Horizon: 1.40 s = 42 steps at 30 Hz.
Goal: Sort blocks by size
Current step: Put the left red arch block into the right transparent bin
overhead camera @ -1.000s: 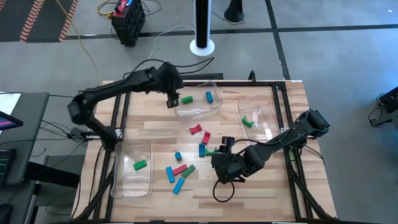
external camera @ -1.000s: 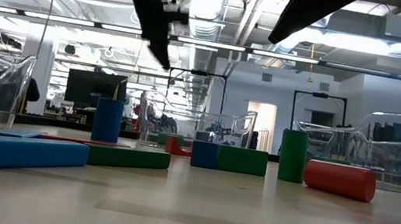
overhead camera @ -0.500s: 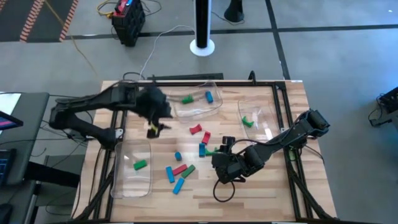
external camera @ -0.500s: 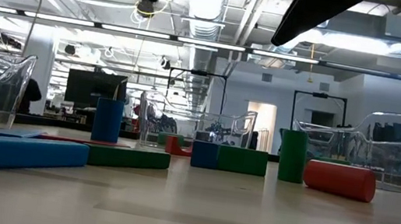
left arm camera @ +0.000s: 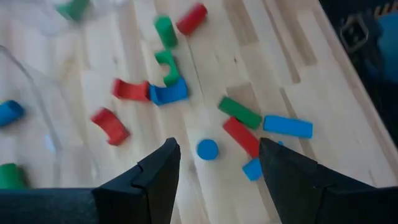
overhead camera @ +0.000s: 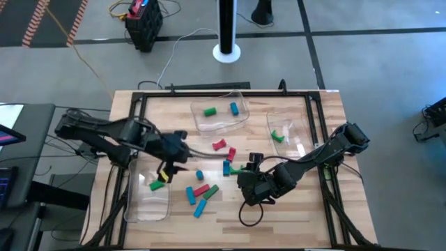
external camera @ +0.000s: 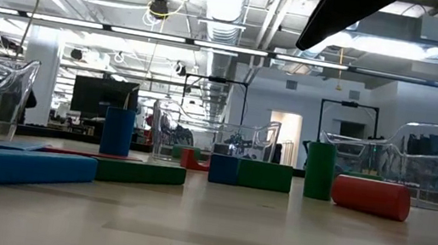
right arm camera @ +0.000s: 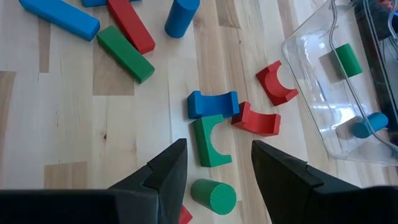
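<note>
A: Fingers on the left gripper [left arm camera: 214, 171] are spread wide, nothing between them, hovering over the worktop [overhead camera: 293, 209] just beside the near-left tray [overhead camera: 146, 206]. Right gripper [right arm camera: 214, 168] also wide apart and empty, well above the middle cluster.

B: Blocks?

A: Mostly loose mid-worktop. Small blue cylinder [left arm camera: 207, 149] sits right ahead of the left fingers. Near it a red bar [left arm camera: 241, 136], green bar [left arm camera: 239, 113], and long blue bar [left arm camera: 287, 126]. Right wrist view shows a green cylinder [right arm camera: 214, 196] just ahead of the right fingers, then a green arch [right arm camera: 210, 141], blue arch [right arm camera: 212, 104], and red arch [right arm camera: 256, 121] touching one another.

B: Already sorted?

A: A few. One green block [overhead camera: 157, 185] in the near-left tray, two pieces in the far tray [overhead camera: 221, 125], one or two green in the right tray [overhead camera: 296, 136].

B: Risks?

A: Both arms crowd the same cluster, so they could clash. Arches touch, so a grab may drag a neighbour. Cylinders could roll if nudged. Left arm is close to the tray wall and could bump it.
</note>
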Each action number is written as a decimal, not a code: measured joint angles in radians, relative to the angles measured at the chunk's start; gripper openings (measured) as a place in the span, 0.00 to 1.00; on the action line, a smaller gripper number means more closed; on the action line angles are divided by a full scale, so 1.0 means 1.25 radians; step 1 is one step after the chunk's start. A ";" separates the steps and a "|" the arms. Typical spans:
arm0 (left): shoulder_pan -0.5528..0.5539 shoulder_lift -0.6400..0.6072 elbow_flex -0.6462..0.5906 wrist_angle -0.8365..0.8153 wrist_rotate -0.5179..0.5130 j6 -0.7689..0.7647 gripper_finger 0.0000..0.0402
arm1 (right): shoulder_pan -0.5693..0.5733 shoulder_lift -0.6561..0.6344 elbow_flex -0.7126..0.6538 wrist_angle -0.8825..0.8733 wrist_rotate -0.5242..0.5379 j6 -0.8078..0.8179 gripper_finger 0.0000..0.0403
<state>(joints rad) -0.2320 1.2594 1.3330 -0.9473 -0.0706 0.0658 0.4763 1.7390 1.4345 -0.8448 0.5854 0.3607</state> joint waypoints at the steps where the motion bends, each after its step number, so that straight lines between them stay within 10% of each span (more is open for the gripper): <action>1: -0.006 0.001 -0.019 0.008 0.000 -0.004 0.53 | 0.000 0.000 0.000 0.000 0.000 0.000 0.51; 18: 0.125 0.002 -0.358 0.484 -0.037 0.096 0.53 | -0.002 0.000 0.000 0.015 0.000 -0.009 0.51; 42: 0.318 0.303 -0.289 0.563 0.043 0.373 0.53 | -0.024 0.000 0.000 0.016 0.000 -0.011 0.51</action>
<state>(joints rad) 0.1656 1.6382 0.9715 -0.2436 -0.0166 0.5326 0.4462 1.7390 1.4349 -0.8249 0.5852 0.3472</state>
